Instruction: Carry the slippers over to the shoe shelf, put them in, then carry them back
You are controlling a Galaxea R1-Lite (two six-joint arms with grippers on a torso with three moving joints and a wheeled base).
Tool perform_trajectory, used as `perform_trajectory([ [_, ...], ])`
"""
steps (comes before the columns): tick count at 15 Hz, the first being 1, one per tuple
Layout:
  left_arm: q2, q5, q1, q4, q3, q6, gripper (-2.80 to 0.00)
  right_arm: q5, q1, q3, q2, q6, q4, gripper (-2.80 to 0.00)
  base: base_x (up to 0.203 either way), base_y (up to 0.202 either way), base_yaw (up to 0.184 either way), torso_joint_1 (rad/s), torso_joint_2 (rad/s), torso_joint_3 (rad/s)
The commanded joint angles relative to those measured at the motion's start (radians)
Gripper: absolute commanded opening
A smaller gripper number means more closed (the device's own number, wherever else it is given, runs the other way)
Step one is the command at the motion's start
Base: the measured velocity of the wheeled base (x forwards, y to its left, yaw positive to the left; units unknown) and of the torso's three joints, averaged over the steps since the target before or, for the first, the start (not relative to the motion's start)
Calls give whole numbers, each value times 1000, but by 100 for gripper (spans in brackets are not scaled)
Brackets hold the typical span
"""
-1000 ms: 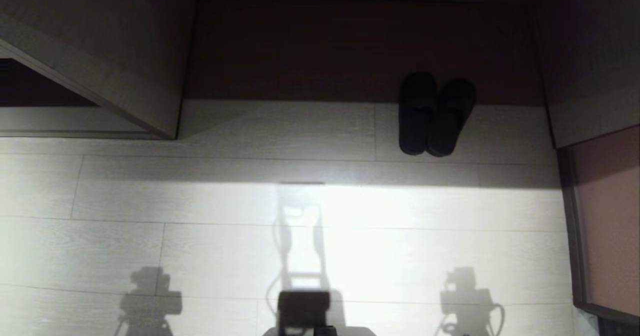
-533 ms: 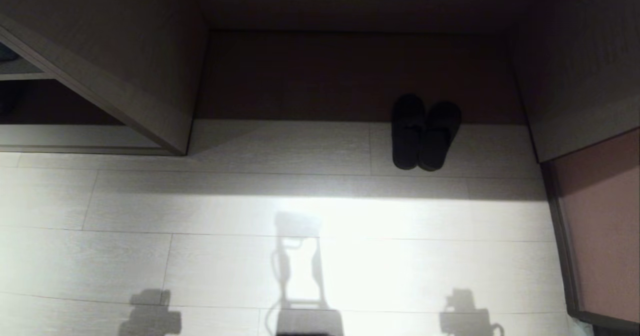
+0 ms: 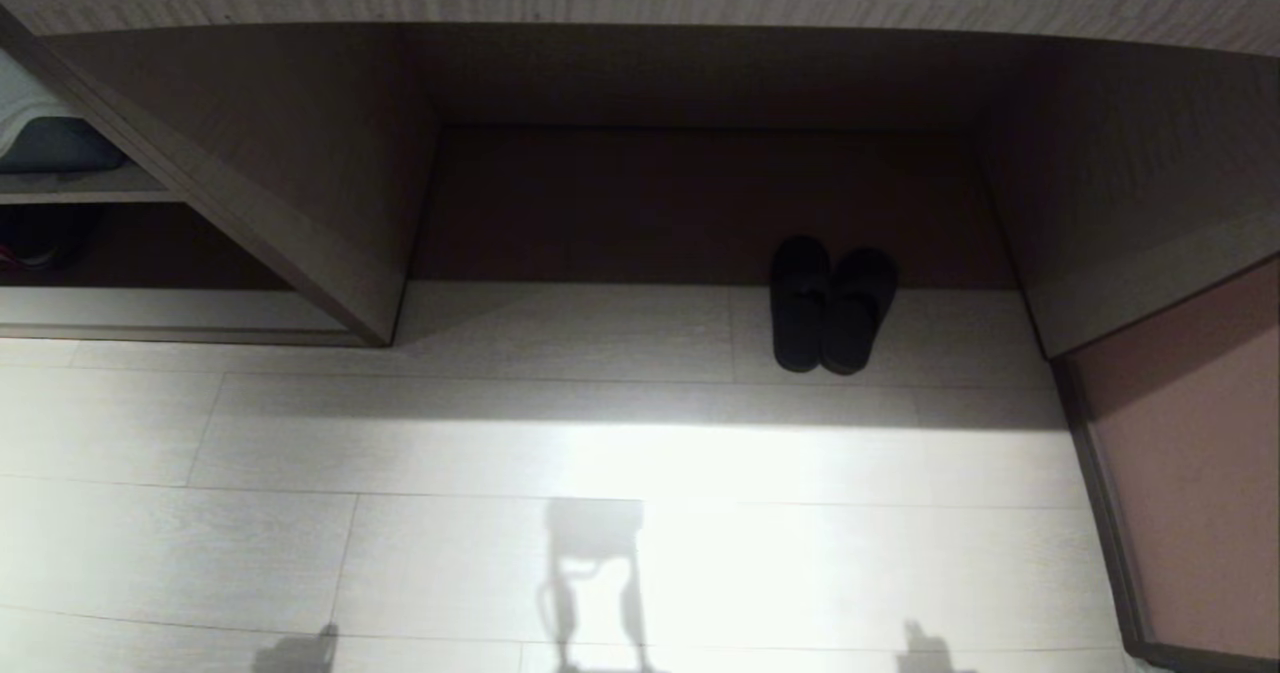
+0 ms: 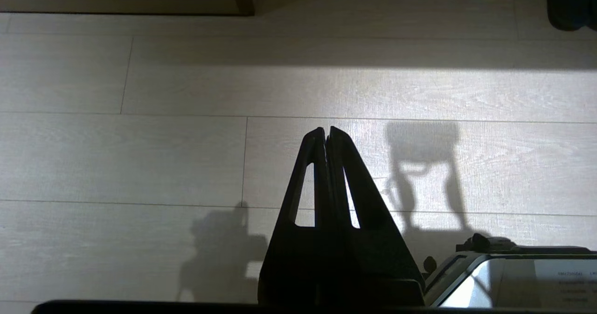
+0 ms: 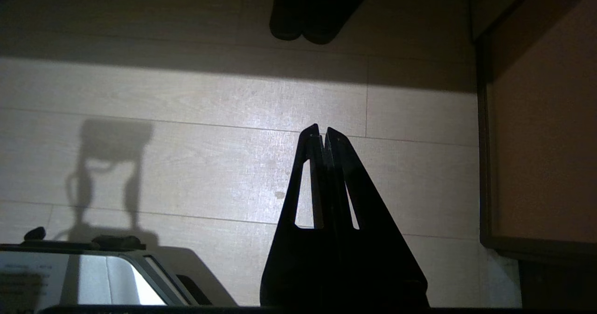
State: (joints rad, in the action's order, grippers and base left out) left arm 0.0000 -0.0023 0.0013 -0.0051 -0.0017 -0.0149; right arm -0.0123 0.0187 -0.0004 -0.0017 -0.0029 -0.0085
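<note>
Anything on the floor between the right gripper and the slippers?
No. In the right wrist view only bare pale plank floor separates the shut right gripper from the slippers.

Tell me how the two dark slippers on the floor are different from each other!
The left dark slipper points straight into the shadowed knee-space, while the right dark slipper leans, its toe angled away. So their heels touch and their toes spread apart. The left slipper's toe also reaches slightly deeper into the shadow than the right slipper's. Both look the same dark shape, lying flat on the pale wood-plank floor, toes inward.
</note>
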Motion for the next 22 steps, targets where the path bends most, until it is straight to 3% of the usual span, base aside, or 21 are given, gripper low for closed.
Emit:
perform_trajectory([
  [1, 2, 1, 0, -1, 0, 0, -280, 0, 0, 2, 2, 0, -1, -280, 0, 0, 0, -2, 2, 217],
  [22, 2, 1, 0, -1, 0, 0, -280, 0, 0, 1, 2, 0, -1, -280, 0, 0, 0, 3, 1, 203],
])
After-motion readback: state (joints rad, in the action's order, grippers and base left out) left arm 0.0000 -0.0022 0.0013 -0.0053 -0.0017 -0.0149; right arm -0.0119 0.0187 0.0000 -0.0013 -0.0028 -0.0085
